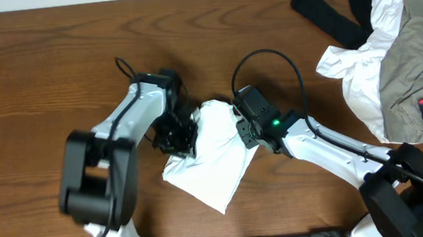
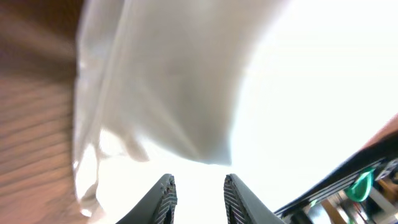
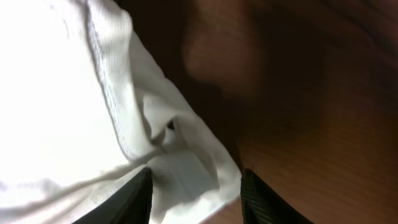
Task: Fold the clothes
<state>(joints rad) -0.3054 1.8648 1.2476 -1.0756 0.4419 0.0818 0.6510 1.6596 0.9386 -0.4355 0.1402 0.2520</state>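
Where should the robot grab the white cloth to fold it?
Probably the pointed corner of the white cloth, coming from the robot's side of the table: it lies flat and sticks out on its own.

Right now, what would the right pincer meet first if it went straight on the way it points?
The white garment: its bunched hem lies just ahead, between the fingers of the right pincer, though the exact depth is unclear.

— What lies on the brown wooden table (image 1: 36,73)?
— A crumpled white garment (image 1: 212,165) at the centre of the frame. At the upper right there is a heap: a black piece (image 1: 326,10), a white cloth (image 1: 359,73) and a grey garment (image 1: 414,37) over it.
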